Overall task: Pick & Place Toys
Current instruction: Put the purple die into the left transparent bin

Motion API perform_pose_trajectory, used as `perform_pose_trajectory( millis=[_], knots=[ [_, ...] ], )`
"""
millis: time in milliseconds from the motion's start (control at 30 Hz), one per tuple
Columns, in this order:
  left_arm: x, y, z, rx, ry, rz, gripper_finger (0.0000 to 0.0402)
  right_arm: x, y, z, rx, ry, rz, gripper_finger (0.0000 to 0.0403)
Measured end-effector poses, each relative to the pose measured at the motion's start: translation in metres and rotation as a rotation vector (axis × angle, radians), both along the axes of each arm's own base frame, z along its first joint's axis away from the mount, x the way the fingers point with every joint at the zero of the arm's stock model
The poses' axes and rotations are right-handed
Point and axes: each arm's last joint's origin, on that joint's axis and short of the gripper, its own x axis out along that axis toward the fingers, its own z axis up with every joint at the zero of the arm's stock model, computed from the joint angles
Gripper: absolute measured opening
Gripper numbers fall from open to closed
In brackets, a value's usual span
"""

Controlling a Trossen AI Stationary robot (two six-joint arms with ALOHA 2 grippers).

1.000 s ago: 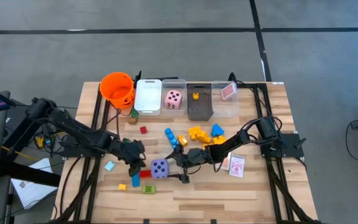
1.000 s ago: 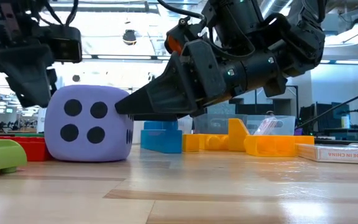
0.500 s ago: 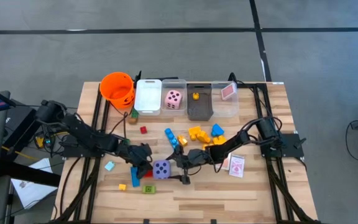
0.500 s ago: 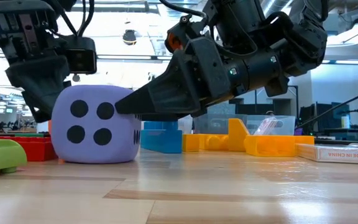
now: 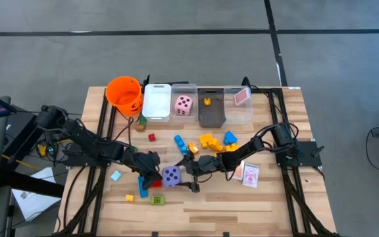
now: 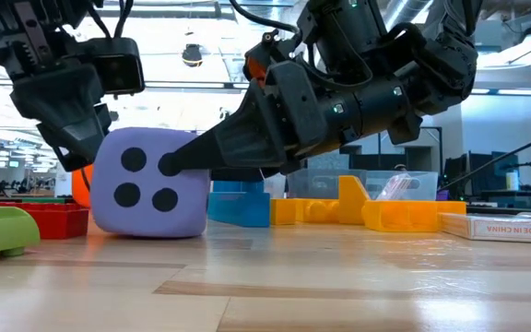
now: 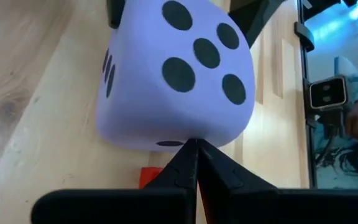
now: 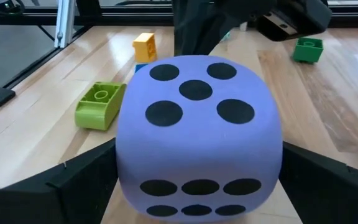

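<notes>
- While you look down from above, the purple die [image 5: 171,176] sits on the worktop [image 5: 242,204] near its middle, between your two arms.
- Your left gripper [image 5: 151,178] has its jaws pressed together, and their tip rests against one side of the purple die; it pinches nothing.
- Your right gripper [image 5: 188,179] comes in from the other side with jaws spread wide, one dark finger on each flank of the die, as its wrist view shows.
- At table height the die [image 6: 149,183] stands flat on the wood.
- A red block [image 5: 155,184] lies just beside the die, under your left gripper, with a blue block [image 5: 143,191] next to it.
- A green block [image 5: 158,199] and a small yellow block [image 5: 129,197] lie near the front edge.
- Yellow blocks [image 5: 208,141] and blue blocks [image 5: 229,137] lie in a cluster behind your right arm.
- The pink die [image 5: 184,105] lies in a clear bin [image 5: 193,87] at the back, in a row with the orange bucket [image 5: 124,92].
- Two pink-white cards lie on the wood beside your right arm.
</notes>
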Motion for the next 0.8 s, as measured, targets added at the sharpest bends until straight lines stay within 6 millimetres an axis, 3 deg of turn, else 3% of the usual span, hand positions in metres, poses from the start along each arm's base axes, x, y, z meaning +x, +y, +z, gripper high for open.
perform_pose_trajectory(
  millis=[200,333,533,800],
  knots=[
    [-0.001,0.000,-0.001,0.041,-0.007,-0.036,0.0000,0.000,0.000,0.000,0.000,0.000,0.001,0.0400],
    [-0.007,0.004,-0.008,0.107,0.089,-0.033,0.0000,0.000,0.000,0.000,0.028,0.005,-0.009,0.0400],
    [-0.025,0.016,-0.022,0.280,0.302,0.128,0.0000,0.000,0.000,0.001,0.041,-0.004,-0.014,0.0400],
    [-0.024,0.026,-0.020,0.573,0.200,0.364,0.0000,0.003,-0.008,0.003,0.076,-0.015,-0.049,0.0353]
  ],
)
